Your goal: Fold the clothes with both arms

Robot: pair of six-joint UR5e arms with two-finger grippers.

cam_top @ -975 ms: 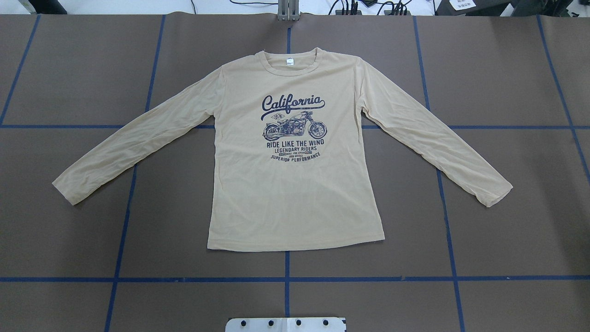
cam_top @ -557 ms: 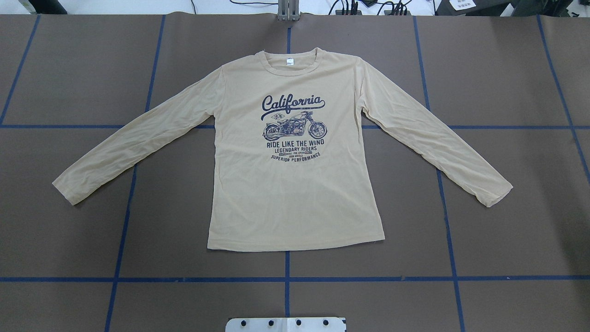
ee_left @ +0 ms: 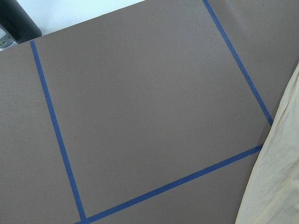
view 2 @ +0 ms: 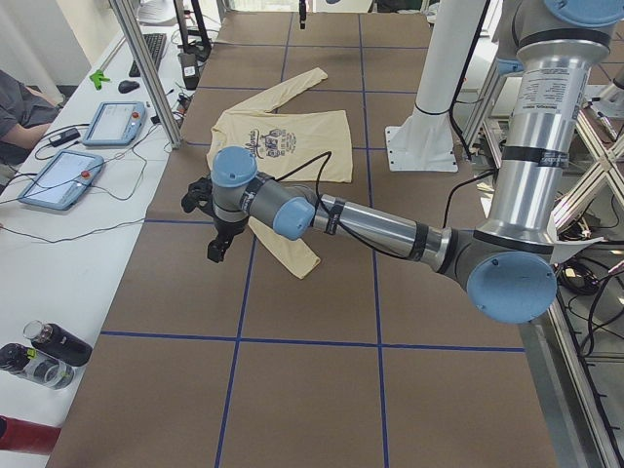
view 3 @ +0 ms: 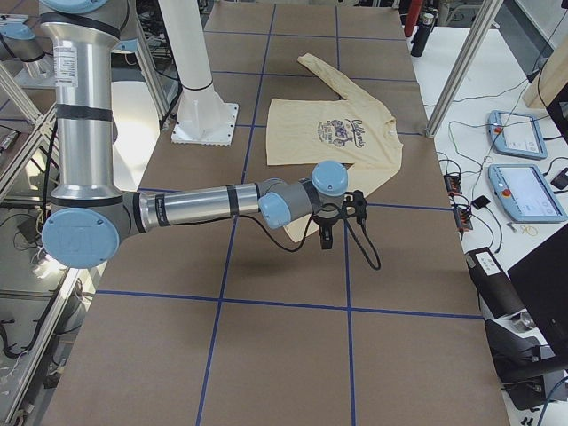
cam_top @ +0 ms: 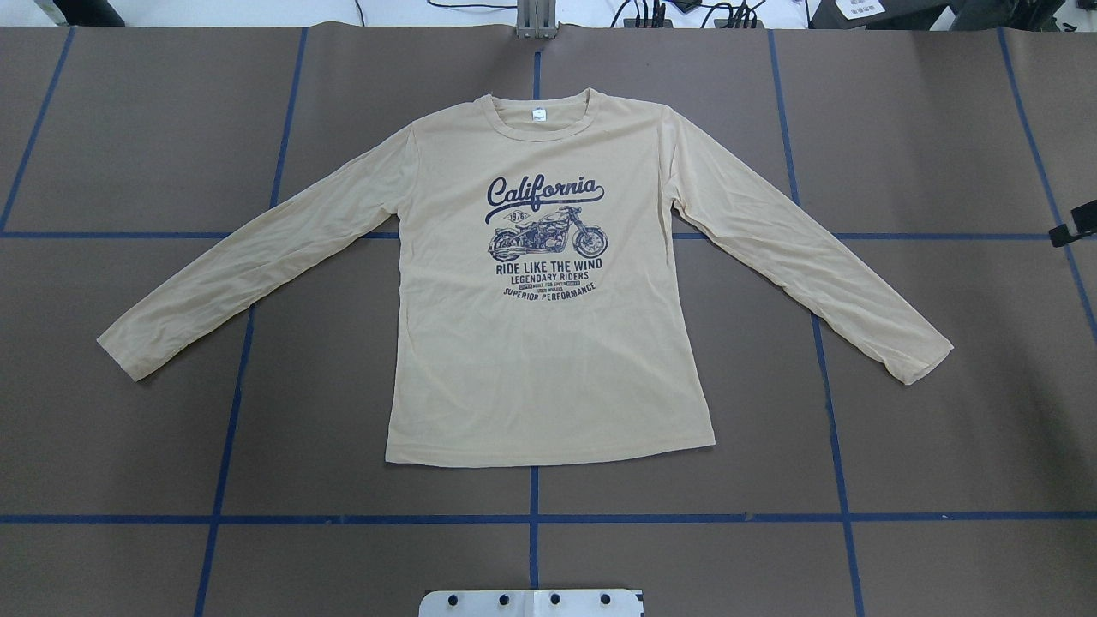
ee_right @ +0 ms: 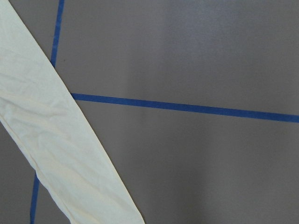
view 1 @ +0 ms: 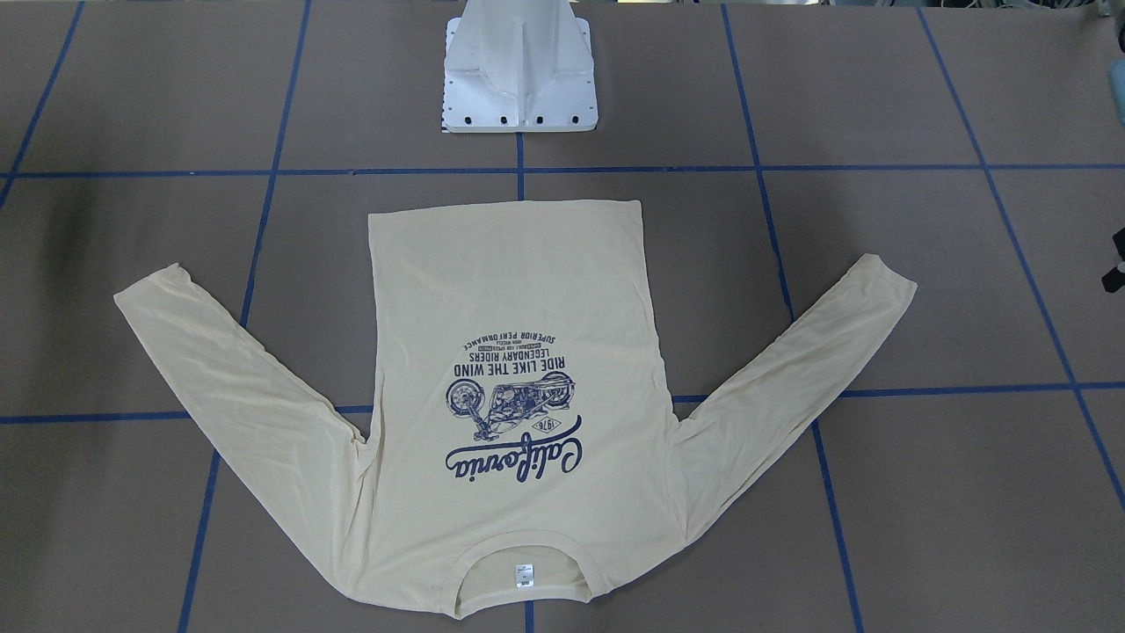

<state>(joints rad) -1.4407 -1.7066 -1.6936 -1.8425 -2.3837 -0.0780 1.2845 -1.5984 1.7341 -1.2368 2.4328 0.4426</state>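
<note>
Shirt: the pale yellow shirt (cam_top: pixel 548 360) lies flat and face up on the table (cam_top: pixel 943 128), navy print (cam_top: pixel 546 236) showing, with the collar on the far side from the pedestal base (view 1: pixel 520 79) and the hem near it
Sleeves: both are spread out to left and right, angled back toward the hem side; each one lies across a blue tape line (cam_top: pixel 531 518)
Left gripper: I see the left gripper (view 2: pixel 205 229) hovering above bare table just beyond the left cuff, apart from the cloth – its jaws are parted
Right gripper: the right gripper (view 3: pixel 344 222) hangs just past the right cuff, over a tape line, and only a black sliver of it enters the overhead view; its jaws are parted too
Left wrist feed: brown table, crossing tape, and an edge of the cloth at lower right
Right wrist feed: a sleeve running diagonally across the left side – tape beside and under it
Far side: two tablets (view 2: pixel 115 122) sit on the white bench
</note>
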